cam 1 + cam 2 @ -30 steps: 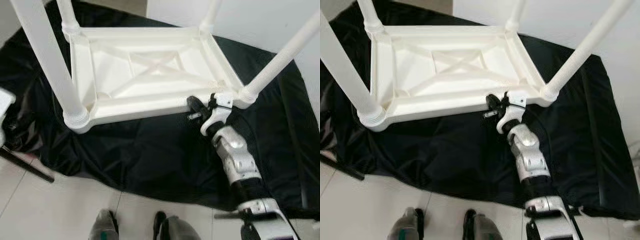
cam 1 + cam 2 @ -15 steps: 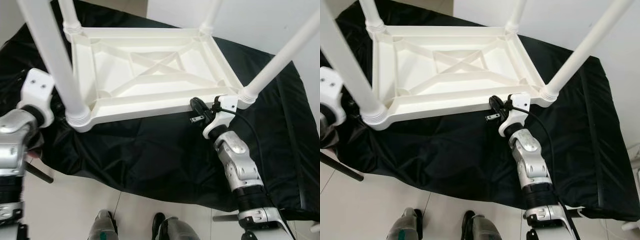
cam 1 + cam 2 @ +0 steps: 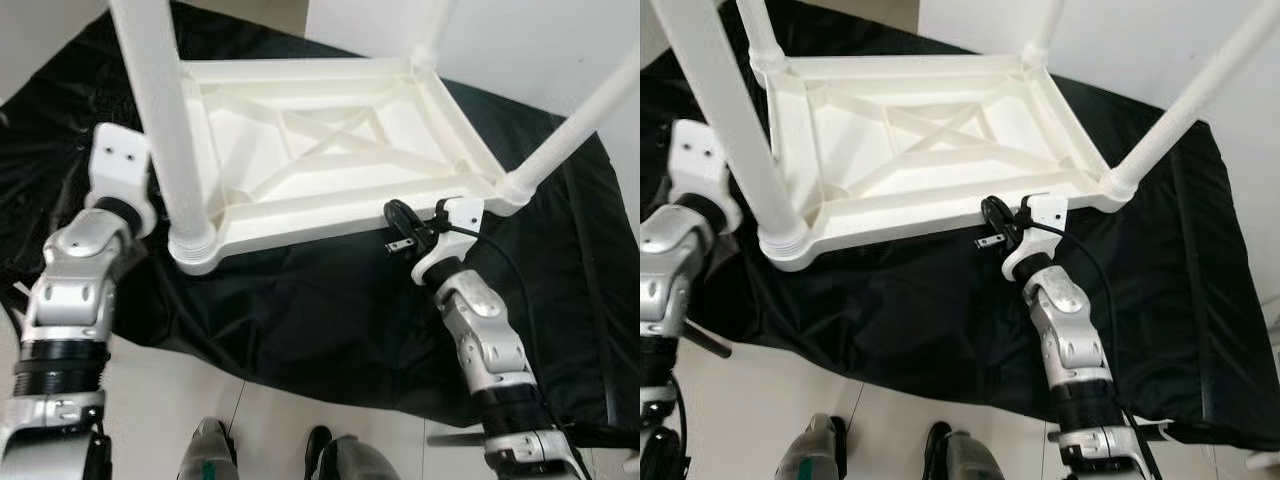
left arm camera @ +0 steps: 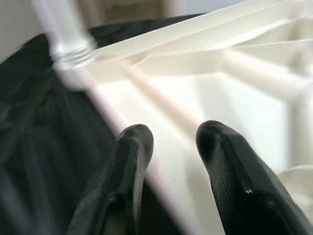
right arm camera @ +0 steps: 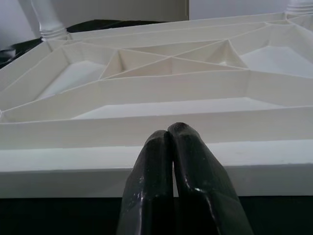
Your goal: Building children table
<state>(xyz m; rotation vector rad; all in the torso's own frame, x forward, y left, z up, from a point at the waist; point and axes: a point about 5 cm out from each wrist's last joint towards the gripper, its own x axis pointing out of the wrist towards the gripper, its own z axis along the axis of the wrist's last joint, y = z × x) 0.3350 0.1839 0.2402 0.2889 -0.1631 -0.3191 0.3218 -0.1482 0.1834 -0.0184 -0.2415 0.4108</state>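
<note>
Since a second ago the left arm has risen into sight, and its left gripper (image 4: 168,161) now reaches in at the near left corner of the white plastic children's table (image 3: 330,150), behind the thick white leg (image 3: 160,110) that stands up from that corner. Nearest the camera, the robot's grey feet (image 3: 280,455) stand on pale floor tiles (image 3: 150,400), just short of the crumpled black sheet (image 3: 320,310) on which the table lies upside down (its cross-braced underside faces up). In the wrist view the left gripper's two black fingers (image 4: 129,166) are apart, pointing over the table's side rail with a threaded leg socket beyond them. On the right, the right gripper (image 5: 171,142) has its fingers pressed together, tips just before the near side rail of the table, close to the near right corner. A black cable (image 3: 1095,290) loops along the right forearm. Further off, three more white legs (image 3: 590,120) rise from the other corners, and past the sheet stands a white wall (image 3: 520,40).
</note>
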